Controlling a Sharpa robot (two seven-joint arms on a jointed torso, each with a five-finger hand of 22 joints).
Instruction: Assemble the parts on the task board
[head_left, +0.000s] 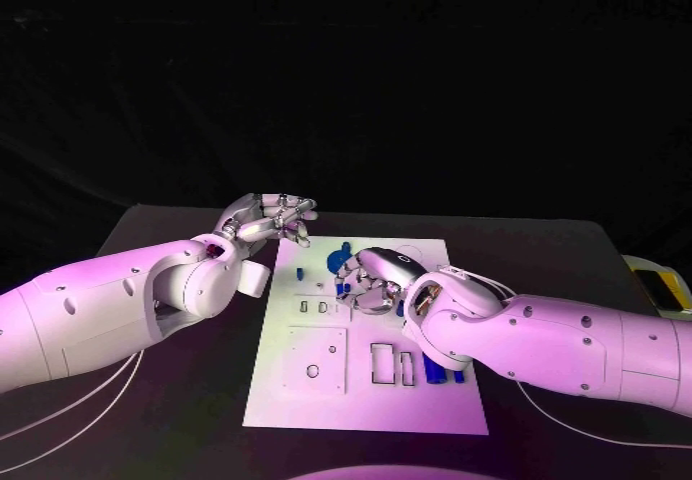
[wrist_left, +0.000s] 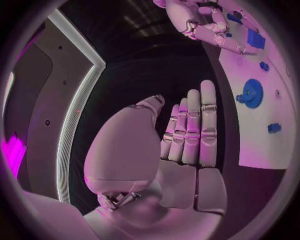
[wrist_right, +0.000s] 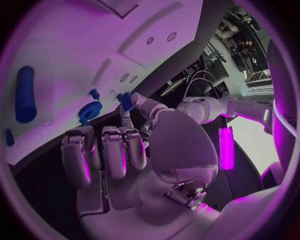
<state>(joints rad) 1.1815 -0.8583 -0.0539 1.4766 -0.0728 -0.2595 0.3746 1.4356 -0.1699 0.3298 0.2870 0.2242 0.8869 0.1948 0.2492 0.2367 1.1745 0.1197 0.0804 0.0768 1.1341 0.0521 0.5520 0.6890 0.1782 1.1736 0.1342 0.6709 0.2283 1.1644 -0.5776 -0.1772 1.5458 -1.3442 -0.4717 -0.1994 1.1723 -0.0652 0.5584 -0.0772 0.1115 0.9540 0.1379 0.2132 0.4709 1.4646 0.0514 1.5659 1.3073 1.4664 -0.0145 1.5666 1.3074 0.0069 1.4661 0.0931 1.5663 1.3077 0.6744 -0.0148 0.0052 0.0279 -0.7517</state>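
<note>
Nearest the head camera, the right arm reaches in from four o'clock so that the right hand (head_left: 378, 280) hovers over the middle of the task board (head_left: 303, 390), the white plate lying on the black bench (head_left: 173, 400). Its wrist view shows the fingers (wrist_right: 112, 150) curled in, with a small blue part (wrist_right: 125, 100) pinched at the tip of the thumb and one finger; I judge it is held this way, tip-first over the board, so it can be lowered into one of the cut-out seats. A blue gear (head_left: 342, 262) sits on the board just beyond the hand, toward twelve o'clock, and a blue cylinder (head_left: 434, 371) lies near the board's right edge at about five o'clock, beside rectangular slots (head_left: 385, 363). The left hand (head_left: 274, 220) is raised off the board's far left corner, around eleven o'clock; its wrist view shows the fingers (wrist_left: 199, 125) straight and close together, holding nothing, apparently parked clear so the right hand has room. Other small blue parts (wrist_left: 274, 128) stand scattered on the board, so assembly looks only partly done.
</note>
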